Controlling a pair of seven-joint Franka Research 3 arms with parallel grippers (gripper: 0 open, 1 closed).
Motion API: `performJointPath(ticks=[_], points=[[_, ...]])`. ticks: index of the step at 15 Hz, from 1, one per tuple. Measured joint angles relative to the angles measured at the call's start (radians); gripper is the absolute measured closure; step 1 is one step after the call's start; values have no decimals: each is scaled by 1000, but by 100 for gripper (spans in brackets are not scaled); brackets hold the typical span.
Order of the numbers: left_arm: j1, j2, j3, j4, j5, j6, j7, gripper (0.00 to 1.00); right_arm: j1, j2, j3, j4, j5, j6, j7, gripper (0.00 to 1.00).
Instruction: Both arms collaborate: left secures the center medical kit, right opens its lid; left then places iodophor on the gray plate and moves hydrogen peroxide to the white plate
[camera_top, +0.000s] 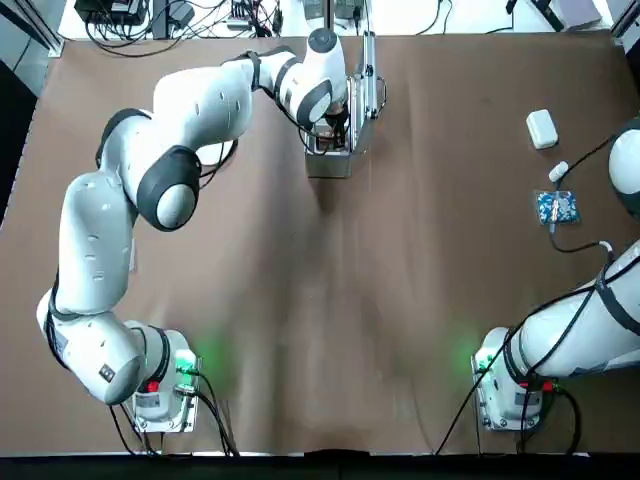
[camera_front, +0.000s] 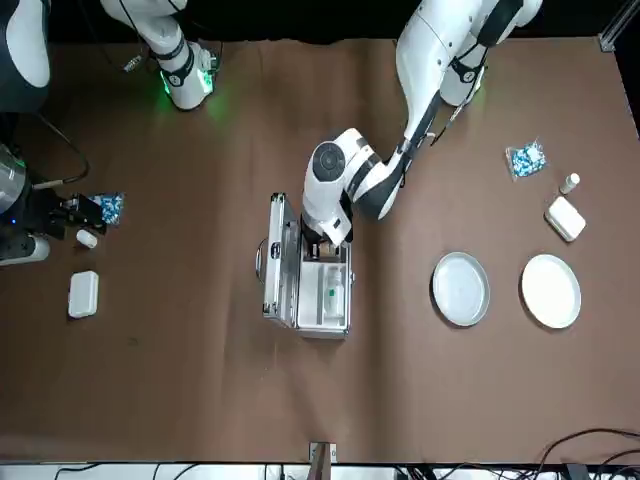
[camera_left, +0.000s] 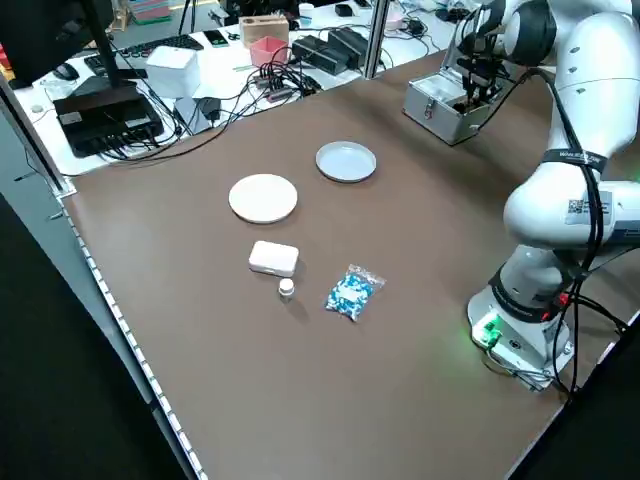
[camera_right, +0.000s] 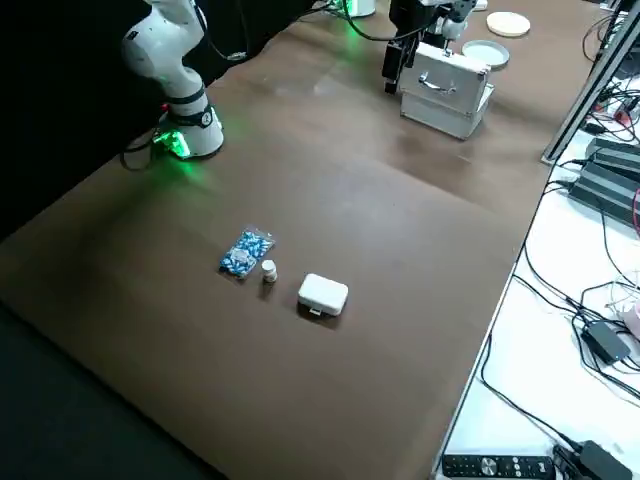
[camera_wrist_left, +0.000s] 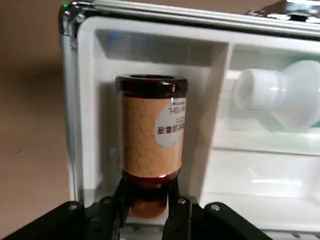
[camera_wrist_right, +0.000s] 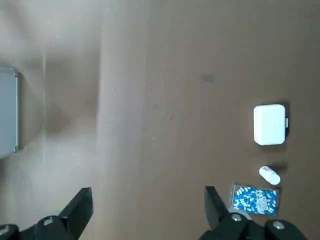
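Observation:
The medical kit stands open at the far middle of the table, its lid raised upright on the side toward the right arm. My left gripper reaches down into the kit and is shut on the near end of the iodophor, a brown bottle with an orange label, inside its compartment. The hydrogen peroxide, a translucent white bottle, lies in the neighbouring compartment. The gray plate and the white plate sit side by side level with the kit on my left side. My right gripper hangs open over bare table at the right edge.
A white box, a small white bottle and a blue pill bag lie near the right arm. A like set, box, bottle and bag, lies past the plates. Cables and equipment line the far edge.

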Motion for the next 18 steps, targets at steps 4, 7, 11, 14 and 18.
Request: performJointPath(ticks=[4, 7, 11, 14, 18], points=[[15, -19, 2, 27, 0, 0, 0, 67, 0, 0, 0, 0, 0, -5, 0, 1], [60, -64, -1, 34, 0, -1, 0, 67, -1, 0, -1, 0, 0, -5, 0, 1], [145, -115, -13, 34, 0, -10, 6, 67, -1, 0, -1, 0, 0, -7, 0, 1], [245, -132, -78, 33, 0, -12, 42, 67, -1, 0, -1, 0, 0, -7, 0, 1], [439, -136, -237, 33, 0, -33, 138, 67, -1, 0, -1, 0, 0, -8, 0, 1]])
